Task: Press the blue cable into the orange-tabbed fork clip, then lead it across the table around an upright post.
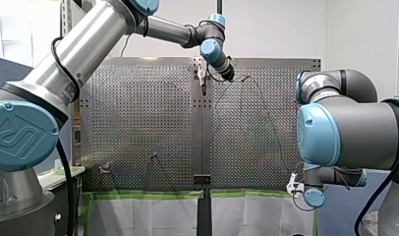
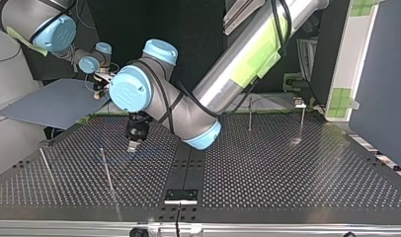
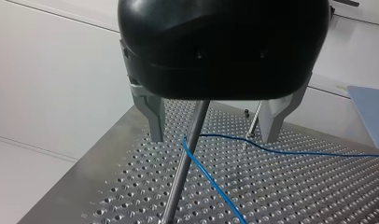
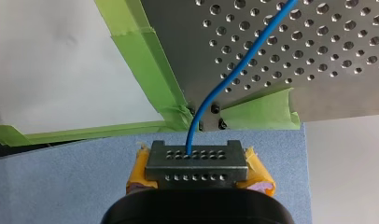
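With my open left end effector [image 3: 214, 137] to one side of the post [image 3: 180, 177] at the front view's 1 o'clock, where the blue cable [image 3: 215, 184] bends, my right end effector [image 4: 197, 161], gripping it at 5 o'clock, should pull gently.

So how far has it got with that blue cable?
Looks done: the thin blue cable bends around the upright metal post. In hand: my right gripper is shut on the cable, and my left gripper stands open astride that post. Left: I cannot say whether the cable sits in the fork clip; no view shows it clearly.
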`<state>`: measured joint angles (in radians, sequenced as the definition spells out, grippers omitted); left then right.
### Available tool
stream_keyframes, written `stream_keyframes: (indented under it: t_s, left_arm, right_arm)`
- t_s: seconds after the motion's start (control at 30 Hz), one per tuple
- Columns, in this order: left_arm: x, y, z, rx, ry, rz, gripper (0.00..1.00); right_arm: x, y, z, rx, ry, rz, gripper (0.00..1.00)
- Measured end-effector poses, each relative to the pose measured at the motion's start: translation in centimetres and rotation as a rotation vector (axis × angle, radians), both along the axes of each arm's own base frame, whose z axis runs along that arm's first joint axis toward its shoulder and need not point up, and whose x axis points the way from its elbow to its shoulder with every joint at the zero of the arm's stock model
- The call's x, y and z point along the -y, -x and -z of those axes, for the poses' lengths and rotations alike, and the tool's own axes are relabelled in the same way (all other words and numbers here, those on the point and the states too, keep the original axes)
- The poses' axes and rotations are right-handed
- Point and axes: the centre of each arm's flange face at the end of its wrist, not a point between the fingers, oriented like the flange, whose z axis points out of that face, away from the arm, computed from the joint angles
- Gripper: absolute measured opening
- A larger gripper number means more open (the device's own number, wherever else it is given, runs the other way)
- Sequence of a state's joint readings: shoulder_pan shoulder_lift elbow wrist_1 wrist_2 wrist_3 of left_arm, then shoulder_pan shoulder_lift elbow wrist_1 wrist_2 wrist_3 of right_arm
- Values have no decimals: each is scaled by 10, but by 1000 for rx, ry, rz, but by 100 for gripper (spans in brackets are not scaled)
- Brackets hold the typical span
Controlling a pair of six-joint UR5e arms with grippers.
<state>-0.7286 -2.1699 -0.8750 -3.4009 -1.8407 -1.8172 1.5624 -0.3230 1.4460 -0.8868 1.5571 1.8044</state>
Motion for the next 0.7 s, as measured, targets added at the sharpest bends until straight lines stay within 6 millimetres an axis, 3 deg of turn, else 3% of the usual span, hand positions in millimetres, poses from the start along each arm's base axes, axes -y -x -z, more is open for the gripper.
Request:
stream_keyframes:
  t_s: [0.17, 0.33, 0.7]
  left_arm:
    - [-1, 11, -4, 0, -32, -3, 100]
    - [-16, 18, -16, 26, -51, -42, 100]
    - [-61, -1, -40, 57, 73, -84, 100]
  right_arm:
    - [0, 1, 0, 0, 0, 1, 0]
    - [0, 1, 0, 0, 0, 1, 0]
    - [0, 0, 0, -7, 0, -2, 0]
